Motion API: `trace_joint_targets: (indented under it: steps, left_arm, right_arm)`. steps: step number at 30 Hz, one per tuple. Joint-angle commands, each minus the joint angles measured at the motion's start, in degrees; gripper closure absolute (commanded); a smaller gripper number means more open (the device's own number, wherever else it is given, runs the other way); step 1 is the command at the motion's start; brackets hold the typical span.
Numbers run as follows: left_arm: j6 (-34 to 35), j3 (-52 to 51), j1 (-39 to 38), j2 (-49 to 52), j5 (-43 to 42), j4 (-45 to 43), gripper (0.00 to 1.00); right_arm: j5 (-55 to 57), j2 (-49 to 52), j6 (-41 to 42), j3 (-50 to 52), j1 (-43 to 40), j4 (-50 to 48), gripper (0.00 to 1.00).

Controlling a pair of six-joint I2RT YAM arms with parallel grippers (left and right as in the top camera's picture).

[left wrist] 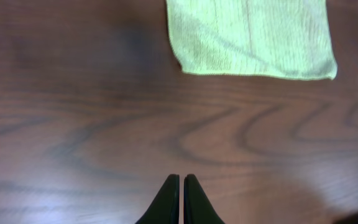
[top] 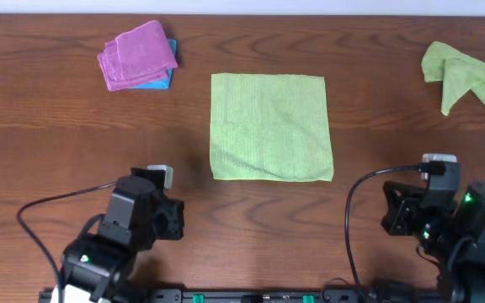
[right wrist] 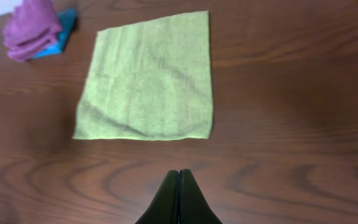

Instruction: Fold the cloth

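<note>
At the near left of the surface (top: pixel 49 135), the left tool (left wrist: pixel 180 186) is sitting with its 2 fingers pressed together, gripping nothing, short of the cloth's near-left corner. Far back on the left, a folded purple cloth (top: pixel 137 52) is resting on something blue (top: pixel 167 77), well apart from the work.

Between the 2 arms and ahead of both, the cloth (top: pixel 270 126) is lying flat and spread open. It is looking soft, light and limp, so it is likely going to sag and drape when lifted rather than hold a shape. The terry pile should be giving the fingers good purchase. Its 2 near corners seem the sensible places to pinch, 1 per tool, since it is far wider than either tool. Each tool would be needing to open first. It is showing as a lime-green, roughly square sheet, seemingly 1 layer, with faint creases and a slightly wavy near edge.

Far right, a second lime-green cloth (top: pixel 464 76) is lying crumpled. Near right, the right tool (right wrist: pixel 180 186) is also sitting closed and empty, pointing toward the cloth's near edge.
</note>
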State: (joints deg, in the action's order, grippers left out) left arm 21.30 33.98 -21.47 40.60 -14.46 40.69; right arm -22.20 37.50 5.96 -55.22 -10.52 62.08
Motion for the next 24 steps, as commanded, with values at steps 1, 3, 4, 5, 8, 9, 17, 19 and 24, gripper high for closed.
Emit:
trace_joint_targets:
  steps: [1, 3, 4, 5, 8, 9, 17, 19, 24]
  left_arm:
    - [2.1, -3.4, 0.1, 1.6, -3.3, -6.0, 0.94]
    - [2.4, -4.7, 0.1, 3.5, -3.4, -10.5, 0.94]
    - [2.4, -5.0, 0.1, 5.2, -3.4, -12.5, 0.94]
    - [2.5, -5.0, 0.2, 6.8, -3.4, -14.1, 0.94]
    - [2.6, -5.0, 0.6, 11.7, -5.3, -18.2, 0.94]
    - [2.5, -5.0, 1.3, 13.6, -7.0, -19.8, 0.94]
    - [-6.0, -5.0, 17.5, 18.9, -23.1, -22.0, 0.94]
    - [-9.5, -5.0, 23.1, 18.9, -26.3, -19.1, 0.94]
    - [-20.2, -6.3, 29.1, 18.9, -29.5, -12.1, 0.94]
  right_arm:
    - [-4.1, 0.0, 2.1, 2.2, 0.6, -0.3, 0.99]
    - [-5.8, 0.0, 2.1, 5.0, 0.3, -2.0, 0.98]
    - [-9.0, 0.2, 2.2, 7.7, -0.1, -4.4, 0.98]
    - [-11.6, 0.4, 2.9, 9.8, -0.7, -6.6, 0.99]
    - [-18.2, 1.9, 5.4, 15.9, -3.6, -12.5, 0.99]
    - [-20.4, 2.6, 5.4, 17.4, -4.9, -13.6, 0.99]
    - [-34.7, 6.3, -4.0, 20.0, -18.8, -10.3, 0.99]
    - [-34.9, 6.3, -6.4, 20.0, -18.7, -8.4, 0.99]
    - [-34.9, 5.4, -12.9, 21.6, -19.0, -4.1, 0.98]
